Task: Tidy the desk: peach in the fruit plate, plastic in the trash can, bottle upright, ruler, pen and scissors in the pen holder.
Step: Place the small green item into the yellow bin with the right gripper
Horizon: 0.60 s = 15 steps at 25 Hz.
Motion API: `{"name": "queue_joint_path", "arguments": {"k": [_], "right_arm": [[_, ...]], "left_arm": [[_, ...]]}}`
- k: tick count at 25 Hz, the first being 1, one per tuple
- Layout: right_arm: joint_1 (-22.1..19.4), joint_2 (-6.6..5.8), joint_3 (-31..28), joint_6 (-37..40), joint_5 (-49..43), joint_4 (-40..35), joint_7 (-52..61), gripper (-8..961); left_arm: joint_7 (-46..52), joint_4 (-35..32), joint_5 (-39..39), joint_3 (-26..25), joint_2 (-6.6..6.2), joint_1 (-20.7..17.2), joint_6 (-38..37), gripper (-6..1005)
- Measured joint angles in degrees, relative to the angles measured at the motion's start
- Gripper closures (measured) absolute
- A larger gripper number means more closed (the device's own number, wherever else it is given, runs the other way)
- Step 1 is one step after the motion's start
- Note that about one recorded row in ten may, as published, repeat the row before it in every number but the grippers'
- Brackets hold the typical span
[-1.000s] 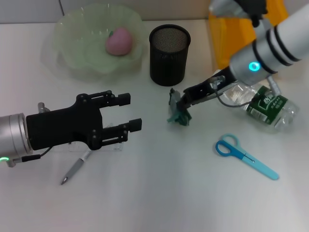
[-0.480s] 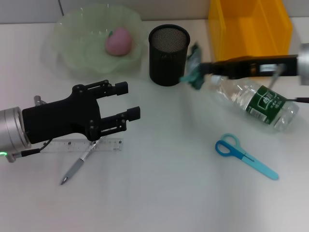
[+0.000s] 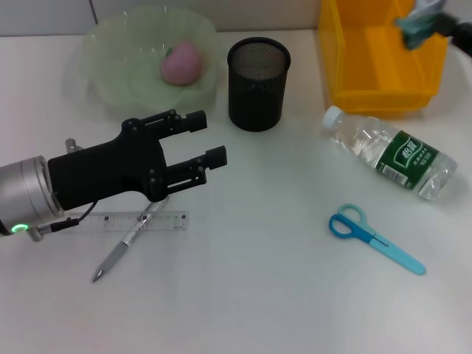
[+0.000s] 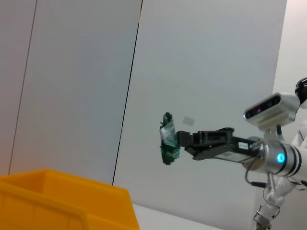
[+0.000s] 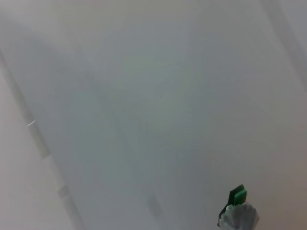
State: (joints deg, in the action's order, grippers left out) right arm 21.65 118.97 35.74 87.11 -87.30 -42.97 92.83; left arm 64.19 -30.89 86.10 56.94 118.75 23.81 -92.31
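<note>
Plastic (image 3: 418, 26), a crumpled green scrap, is hanging pinched in the closed fingers of the right gripper (image 4: 180, 140) above the yellow trash can (image 3: 380, 70) at far right, apparently positioned for dropping. The left gripper (image 3: 203, 140), fingers spread and empty, is hovering above the pen (image 3: 125, 244) and ruler (image 3: 122, 221) on the surface.

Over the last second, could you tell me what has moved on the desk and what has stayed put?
The right gripper carried the plastic scrap from beside the pen holder up over the yellow bin, gripping it throughout. The left gripper drifted slightly toward the pen holder, open and empty. Peach, bottle, scissors, ruler and pen have not moved.
</note>
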Motion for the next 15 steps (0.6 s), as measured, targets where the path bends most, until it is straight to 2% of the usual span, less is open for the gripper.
{"name": "queue_joint_path", "arguments": {"k": [3,7,10,15], "right_arm": [[1.0,-0.37,-2.7,-4.8,1.1,3.1,-5.3,953],[2.2,-0.24,-2.8,-9.7,1.0,3.3,-5.6,953],[4.1,-0.11,-1.6,-17.2,0.0,3.8,-5.3,954],[7.0,-0.71,1.2,-23.2,-4.8,4.3,-1.6,937]], "left_arm": [[-0.1,1.1,-0.9,-0.2,0.00,0.8,0.0,336],[-0.1,1.7,-1.8,-0.2,0.00,1.2,0.0,336],[-0.1,1.7,-2.0,-0.3,-0.01,1.5,0.1,336],[-0.1,1.8,-2.0,-0.3,-0.01,1.9,0.0,337]]}}
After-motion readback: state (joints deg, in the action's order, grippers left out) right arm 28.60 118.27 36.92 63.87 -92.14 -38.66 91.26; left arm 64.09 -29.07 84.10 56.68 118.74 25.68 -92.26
